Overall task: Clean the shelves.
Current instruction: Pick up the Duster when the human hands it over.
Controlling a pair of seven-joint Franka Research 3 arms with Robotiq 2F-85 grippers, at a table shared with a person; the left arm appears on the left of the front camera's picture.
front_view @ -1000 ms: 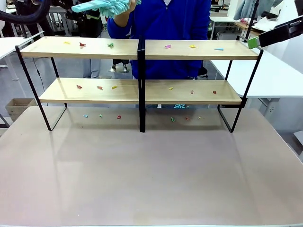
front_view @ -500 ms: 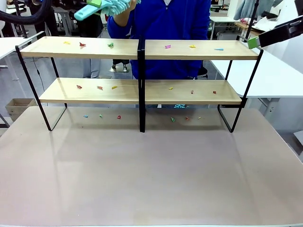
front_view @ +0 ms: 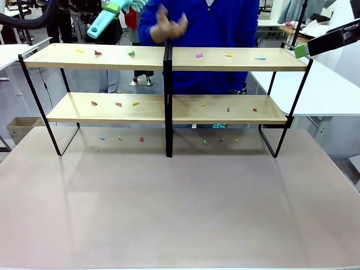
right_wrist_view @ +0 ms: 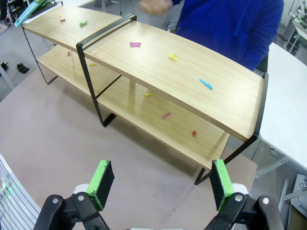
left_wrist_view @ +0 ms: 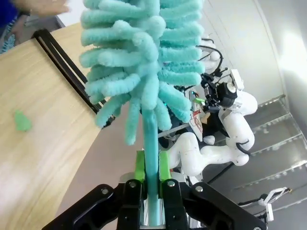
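**Shelves** [front_view: 169, 107]: two-tier rack, standing at the far side of the table [front_view: 180, 214], directly in front of a person in blue whose hands [front_view: 169, 25] are showing blurred above the centre post.

**Scraps** [front_view: 199, 55]: small coloured bits are lying on both boards and on the table beneath.

**Left gripper** [left_wrist_view: 152, 168]: its jaws are clamping the handle of a teal duster [left_wrist_view: 144, 62] and hovering above the left half of the upper board.

**Right gripper** [right_wrist_view: 158, 184]: its jaws are standing wide and holding nothing, hanging raised off the shelves' right end.
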